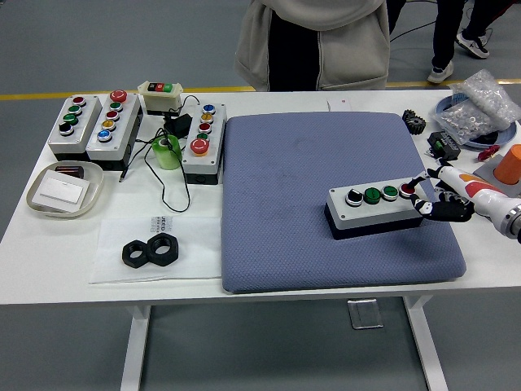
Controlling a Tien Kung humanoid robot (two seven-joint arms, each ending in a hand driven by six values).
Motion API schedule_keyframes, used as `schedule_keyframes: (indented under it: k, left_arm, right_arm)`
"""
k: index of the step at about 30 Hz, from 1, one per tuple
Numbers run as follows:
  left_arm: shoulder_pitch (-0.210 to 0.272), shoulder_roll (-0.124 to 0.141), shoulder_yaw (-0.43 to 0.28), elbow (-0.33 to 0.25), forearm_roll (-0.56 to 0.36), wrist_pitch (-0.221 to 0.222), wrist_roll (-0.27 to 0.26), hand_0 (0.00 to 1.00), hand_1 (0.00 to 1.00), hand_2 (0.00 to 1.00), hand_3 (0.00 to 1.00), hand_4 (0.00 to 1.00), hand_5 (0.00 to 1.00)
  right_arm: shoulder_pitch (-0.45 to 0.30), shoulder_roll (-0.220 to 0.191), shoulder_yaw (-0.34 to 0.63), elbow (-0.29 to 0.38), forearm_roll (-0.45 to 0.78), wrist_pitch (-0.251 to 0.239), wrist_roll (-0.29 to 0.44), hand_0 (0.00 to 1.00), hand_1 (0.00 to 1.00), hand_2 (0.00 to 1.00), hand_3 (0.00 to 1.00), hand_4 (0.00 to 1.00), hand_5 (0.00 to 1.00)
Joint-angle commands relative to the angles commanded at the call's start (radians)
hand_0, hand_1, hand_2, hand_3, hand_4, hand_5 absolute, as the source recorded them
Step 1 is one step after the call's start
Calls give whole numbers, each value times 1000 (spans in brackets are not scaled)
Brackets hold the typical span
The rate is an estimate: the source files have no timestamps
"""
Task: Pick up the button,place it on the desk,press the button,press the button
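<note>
Button box (376, 208) on blue pad (285, 163), right-centre, long axis left-right. Right hand (440, 199) at box's right end, fingers extended, gripping nothing, one fingertip on or just over red end button (406, 190). Left hand absent; right presses.

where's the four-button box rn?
Head view: the four-button box sits on the right part of the blue mat, toward its near edge, with the right hand at the box's right end by the red button.
</note>
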Motion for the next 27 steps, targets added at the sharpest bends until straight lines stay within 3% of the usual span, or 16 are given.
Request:
schedule_keyframes:
  k: [16, 21, 27]
  left_arm:
    - [7, -2, -15, 0, 22, 2, 7, 711, 832, 891, 829, 641, 998]
    - [6, -1, -12, -1, 19, 2, 6, 708, 832, 891, 828, 641, 998]
    - [5, 0, -11, -1, 17, 1, 6, 705, 831, 891, 828, 641, 998]
  right_arm:
    - [-5, 2, -15, -10, -11, 17, -12, 36, 2, 55, 710, 539, 526]
    - [-12, -7, 37, 44, -9, -22, 8, 36, 2, 56, 710, 541, 526]
    - [-4, -8, 33, 83, -7, -31, 11, 38, 2, 56, 712, 545, 527]
